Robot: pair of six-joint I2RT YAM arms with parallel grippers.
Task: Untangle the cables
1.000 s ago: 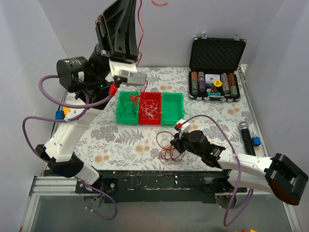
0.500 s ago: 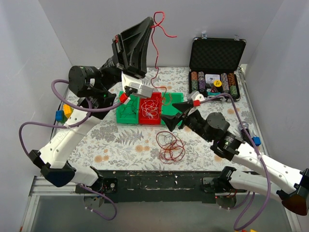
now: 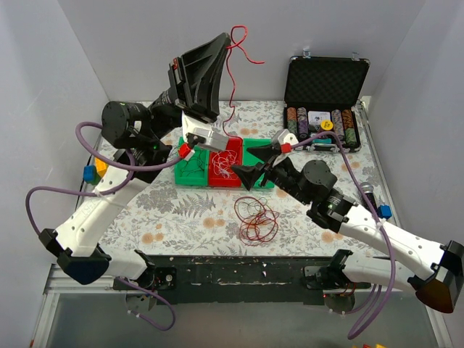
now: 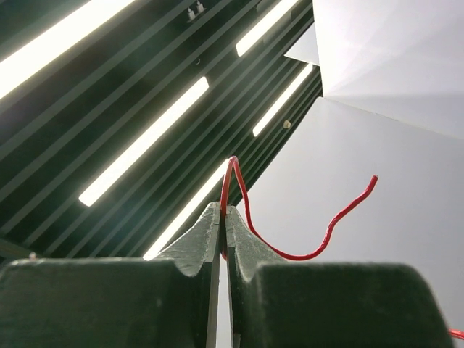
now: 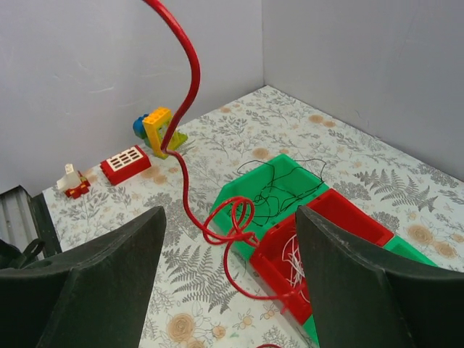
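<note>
My left gripper is raised high over the back of the table, shut on a red cable that hangs down to the trays. In the left wrist view the jaws pinch that red cable, whose free end curls right. My right gripper hovers open over the trays, holding nothing. In its view the hanging red cable coils into loops between the open fingers. A tangle of red and dark cables lies on the table in front.
Three joined trays stand mid-table: a green tray with black wire, a red tray with whitish wire, and a green tray. An open poker chip case sits back right, a microphone right, toy bricks left.
My right gripper opened, left the tangle on the table, and rose back toward the trays. My left gripper tilted down to the right with the red cable still in it.
</note>
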